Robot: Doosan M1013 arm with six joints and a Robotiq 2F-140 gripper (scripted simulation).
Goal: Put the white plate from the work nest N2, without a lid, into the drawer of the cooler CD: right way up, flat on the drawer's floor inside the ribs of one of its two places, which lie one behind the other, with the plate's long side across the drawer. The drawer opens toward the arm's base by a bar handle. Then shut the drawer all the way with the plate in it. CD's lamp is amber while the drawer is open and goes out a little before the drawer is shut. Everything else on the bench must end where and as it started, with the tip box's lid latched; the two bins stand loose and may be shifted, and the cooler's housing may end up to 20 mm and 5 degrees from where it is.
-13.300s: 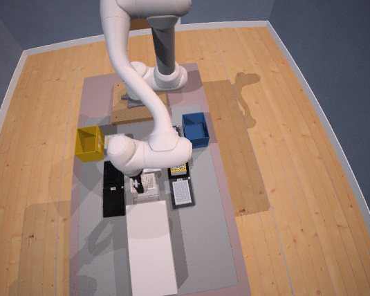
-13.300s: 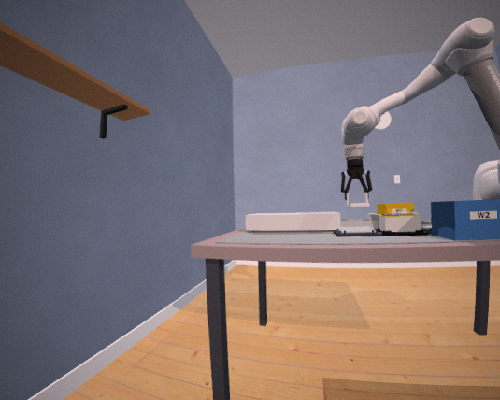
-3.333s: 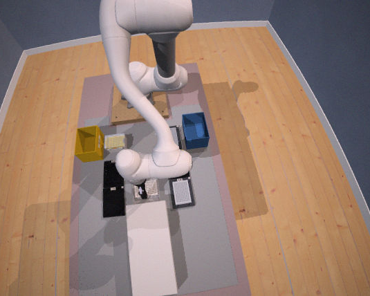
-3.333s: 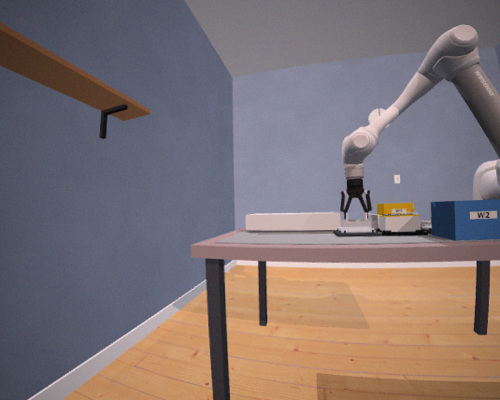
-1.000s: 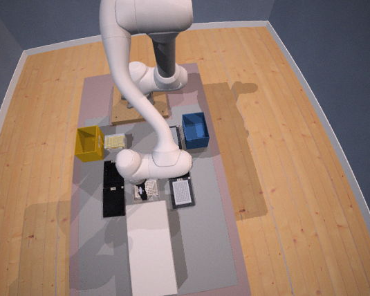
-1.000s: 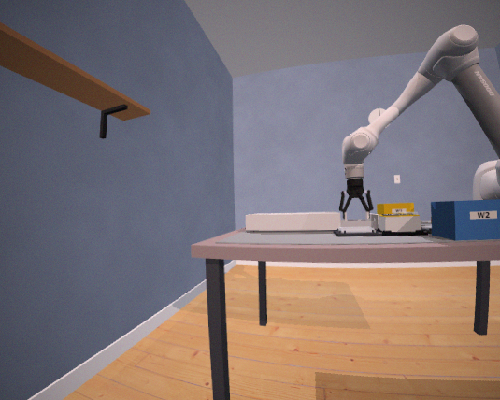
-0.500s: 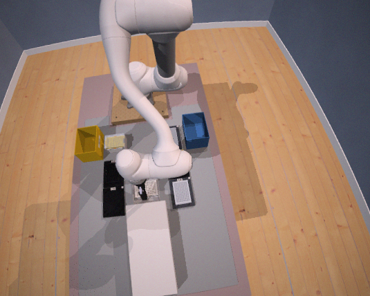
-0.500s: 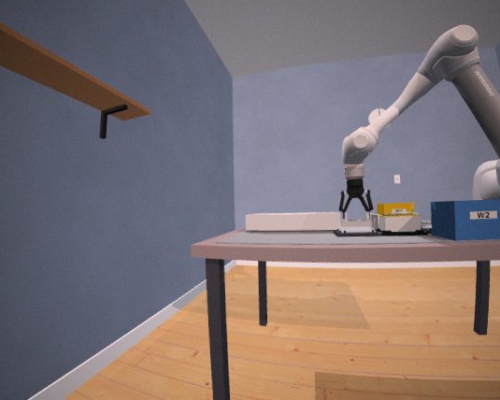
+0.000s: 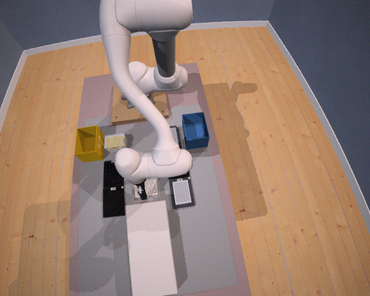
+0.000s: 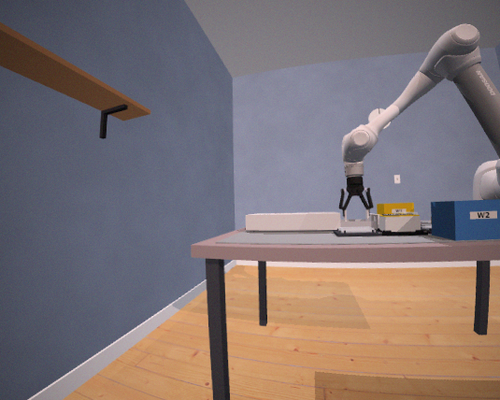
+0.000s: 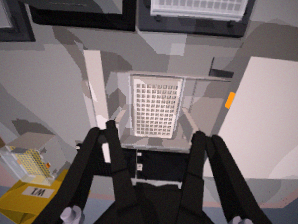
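Observation:
The white plate (image 11: 156,106) with its grid of wells lies flat and right way up in the open grey drawer of the cooler CD (image 11: 260,120). Its long side runs across the drawer. A strip of drawer floor shows between the plate and the cooler's front. The amber lamp (image 11: 229,100) is lit. The drawer's bar handle (image 11: 95,87) is on the side away from the cooler. My gripper (image 11: 154,112) is open just above the plate, one finger at each side of it and wider than it, gripping nothing. The gripper also shows in the exterior view (image 10: 355,212) and from above (image 9: 140,191), next to the plate (image 9: 151,187).
A second white plate (image 9: 180,191) sits in a dark nest right of the drawer. A long black block (image 9: 113,188) lies to the left. Behind stand the yellow bin (image 9: 88,143), the tip box (image 9: 114,142) and the blue bin (image 9: 195,130). The cooler housing (image 9: 150,245) fills the near bench.

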